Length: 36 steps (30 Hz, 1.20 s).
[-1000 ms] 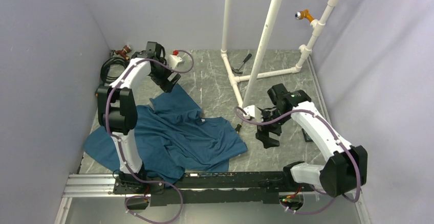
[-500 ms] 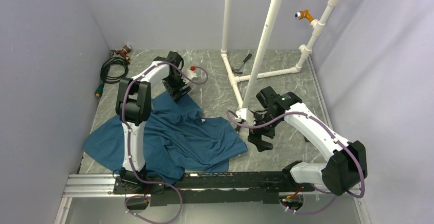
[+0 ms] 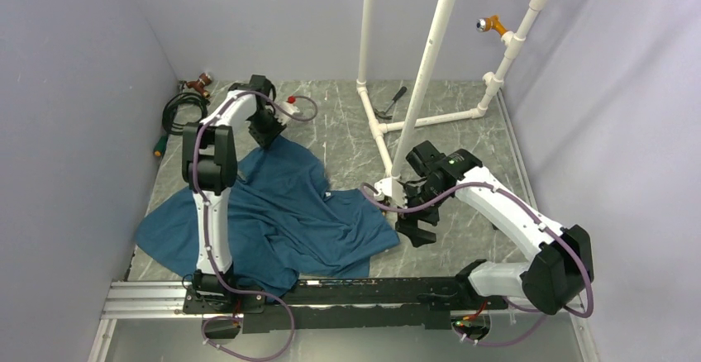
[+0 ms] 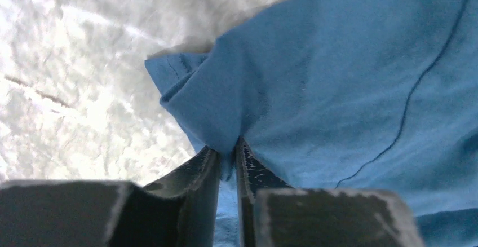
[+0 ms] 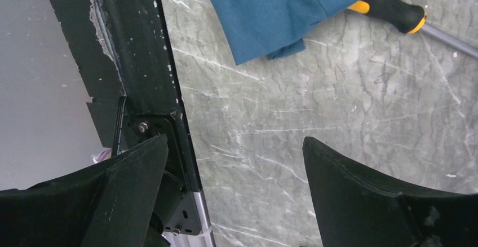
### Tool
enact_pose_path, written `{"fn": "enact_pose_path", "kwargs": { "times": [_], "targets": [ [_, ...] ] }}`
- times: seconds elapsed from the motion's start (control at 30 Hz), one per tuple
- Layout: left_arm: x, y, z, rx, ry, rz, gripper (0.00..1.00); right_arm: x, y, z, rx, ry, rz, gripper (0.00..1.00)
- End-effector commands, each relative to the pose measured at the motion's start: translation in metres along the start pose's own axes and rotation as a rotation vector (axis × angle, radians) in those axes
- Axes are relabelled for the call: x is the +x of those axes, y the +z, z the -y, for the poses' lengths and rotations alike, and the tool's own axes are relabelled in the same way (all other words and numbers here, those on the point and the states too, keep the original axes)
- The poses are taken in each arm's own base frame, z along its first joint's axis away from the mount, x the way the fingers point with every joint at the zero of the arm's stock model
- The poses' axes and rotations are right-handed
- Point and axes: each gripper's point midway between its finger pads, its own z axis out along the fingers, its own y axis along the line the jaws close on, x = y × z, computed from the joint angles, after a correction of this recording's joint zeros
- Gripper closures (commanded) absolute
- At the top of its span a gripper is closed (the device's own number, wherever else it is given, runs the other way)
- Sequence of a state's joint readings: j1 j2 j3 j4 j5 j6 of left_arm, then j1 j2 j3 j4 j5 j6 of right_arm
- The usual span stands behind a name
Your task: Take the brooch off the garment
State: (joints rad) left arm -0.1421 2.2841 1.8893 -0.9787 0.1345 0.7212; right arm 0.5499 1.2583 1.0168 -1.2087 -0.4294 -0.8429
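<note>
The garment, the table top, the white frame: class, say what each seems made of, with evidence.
Garment: soft matte cloth, likely cotton; it folds, seam visible. Table top: grey veined stone or stone-look laminate, slight sheen. Frame: smooth white plastic pipe, probably; jointed fittings.

Left fingers [image 4: 198, 193] pinched nearly together; right fingers [image 5: 361, 202] spread wide.

- The top view looks down from high behind the arm bases, far off, taking in the whole bench [image 3: 347, 143] and the garment [image 3: 289, 213].
- The left wrist view looks along its own left claw [image 4: 228, 152], very close to the garment's far edge.
- The right wrist view looks steeply down past the right claw [image 5: 235, 142], near the bench, and shares the garment's near right corner with the top view.
</note>
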Motion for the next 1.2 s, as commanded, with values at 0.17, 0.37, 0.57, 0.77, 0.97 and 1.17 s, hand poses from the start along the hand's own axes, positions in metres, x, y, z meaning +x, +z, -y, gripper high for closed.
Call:
{"fn": "enact_pose_path", "kwargs": {
  "times": [0.17, 0.37, 0.57, 0.77, 0.97, 1.17],
  "targets": [
    [0.079, -0.031, -0.035, -0.035, -0.221, -0.057, 0.95, -0.044, -0.004, 0.01, 0.04, -0.087, 0.106, 0.09],
    [0.125, -0.056, -0.067, -0.1, -0.376, -0.048, 1.0, -0.068, 0.005, 0.019, 0.04, -0.123, 0.113, 0.13],
    [0.163, -0.073, -0.086, -0.15, -0.472, -0.058, 1.0, -0.102, 0.008, 0.03, 0.07, -0.133, 0.153, 0.17],
    [0.185, -0.083, -0.093, -0.178, -0.514, -0.073, 1.0, -0.139, 0.011, 0.04, 0.122, -0.117, 0.201, 0.22],
    [0.197, -0.095, -0.098, -0.208, -0.539, -0.065, 1.0, -0.168, 0.016, 0.047, 0.168, -0.107, 0.223, 0.26],
    [0.204, -0.097, -0.098, -0.222, -0.551, -0.062, 1.0, -0.206, 0.019, 0.061, 0.219, -0.088, 0.26, 0.3]
  ]
}}
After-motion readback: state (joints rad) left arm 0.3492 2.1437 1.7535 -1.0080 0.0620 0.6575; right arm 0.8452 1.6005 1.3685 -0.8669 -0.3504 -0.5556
